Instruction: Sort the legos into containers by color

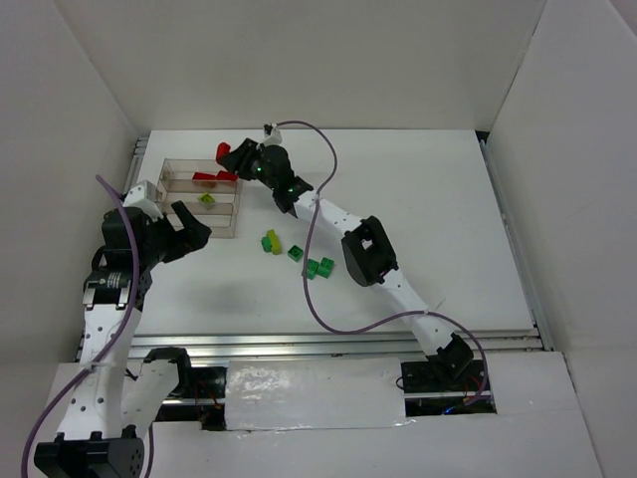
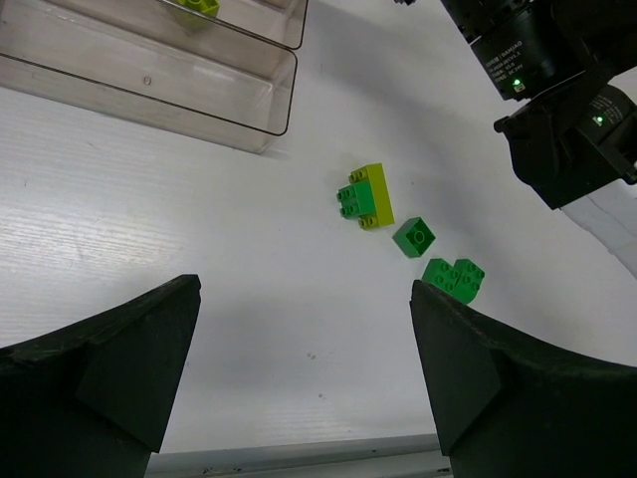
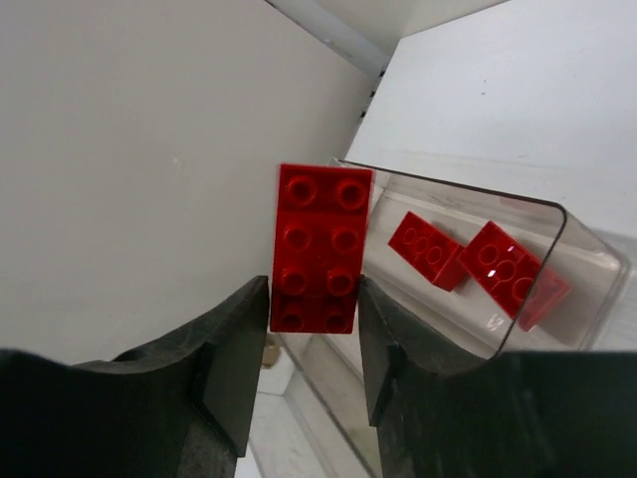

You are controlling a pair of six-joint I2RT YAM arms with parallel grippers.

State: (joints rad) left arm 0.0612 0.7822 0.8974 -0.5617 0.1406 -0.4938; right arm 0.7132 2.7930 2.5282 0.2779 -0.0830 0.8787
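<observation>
We open our right end effector (image 3: 314,329) around a red brick (image 3: 320,249) at the tray's (image 3: 557,214) far edge, to join two reds (image 3: 428,249) inside. The left end effector (image 2: 304,309) is spread apart; green bricks (image 2: 413,236) lie beside the tray.

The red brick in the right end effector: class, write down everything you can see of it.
The red brick is a glossy plastic two-by-four piece, its eight round studs facing the wrist camera. The right end effector is opening around its lower long sides, and the rest sticks out beyond. It is in the air by a corner of the clear tray, where two more red bricks lie in one compartment.
</observation>
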